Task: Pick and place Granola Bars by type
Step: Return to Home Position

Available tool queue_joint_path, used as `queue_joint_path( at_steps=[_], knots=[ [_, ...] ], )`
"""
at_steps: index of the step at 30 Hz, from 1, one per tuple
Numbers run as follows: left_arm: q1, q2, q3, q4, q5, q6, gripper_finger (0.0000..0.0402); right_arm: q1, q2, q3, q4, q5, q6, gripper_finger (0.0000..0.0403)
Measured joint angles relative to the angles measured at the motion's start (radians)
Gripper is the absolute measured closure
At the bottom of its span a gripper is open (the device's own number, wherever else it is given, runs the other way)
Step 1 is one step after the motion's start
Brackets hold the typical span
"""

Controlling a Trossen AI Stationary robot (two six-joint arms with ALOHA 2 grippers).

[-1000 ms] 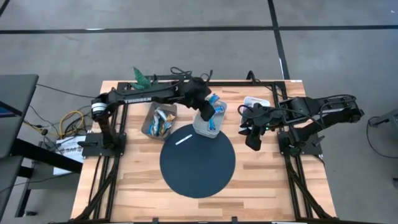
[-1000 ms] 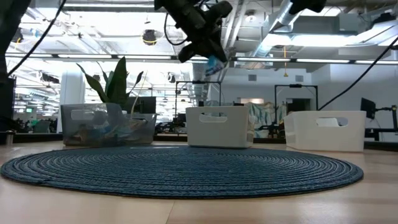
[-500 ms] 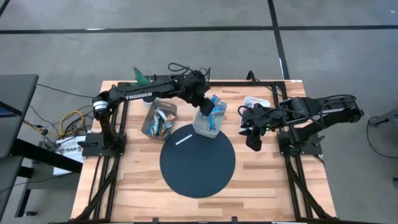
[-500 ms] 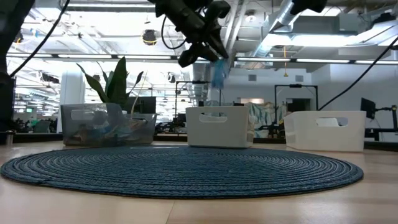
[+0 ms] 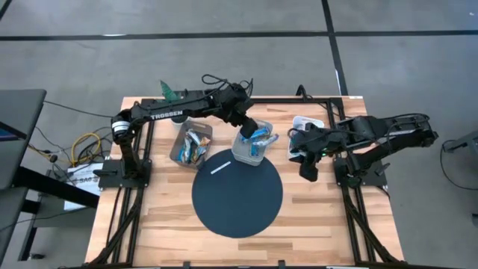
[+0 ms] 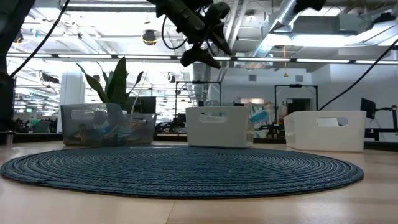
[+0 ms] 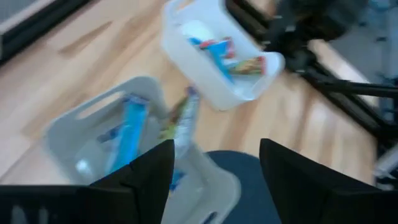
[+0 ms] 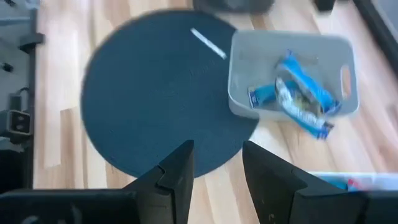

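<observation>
Worktop (image 5: 157,224) with mat (image 5: 237,198), stick (image 5: 219,166), three bins.
The white stick lies on the round dark mat near its edge; clear bin (image 5: 177,152), gray bin (image 5: 243,155) and white bin (image 5: 310,119) stand along the far side.

**Both arms raised, fingers apart and empty**

The left arm (image 5: 179,113) stretches from its base near the bench's (image 5: 149,224) 10 o'clock edge across to about 12 o'clock, nearly straight, with the wrist bent downward. The left gripper (image 5: 246,128) hangs high above the bench, its fingers (image 7: 149,168) spread wide with nothing between them. The right arm (image 5: 373,131) is folded close to its base at 3 o'clock, forearm aimed toward the bench's centre. The right gripper (image 5: 307,172) points down at roughly 3 o'clock, clear of the surface, its fingers (image 8: 177,168) parted by a narrower gap and gripping nothing.
</observation>
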Motion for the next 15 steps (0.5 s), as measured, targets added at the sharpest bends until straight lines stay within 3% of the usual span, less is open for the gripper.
queue_joint_path(
  at_steps=[6,15],
  knots=[
    [-0.033,-0.015,0.0,0.064,0.045,-0.014,0.0205,0.041,-0.22,-0.141,0.215,-0.001,-0.035,0.0275],
    [-0.08,-0.067,0.0,0.086,0.025,-0.027,0.0244,0.083,-0.609,-0.656,0.798,0.0,0.004,0.0275]
  ],
)
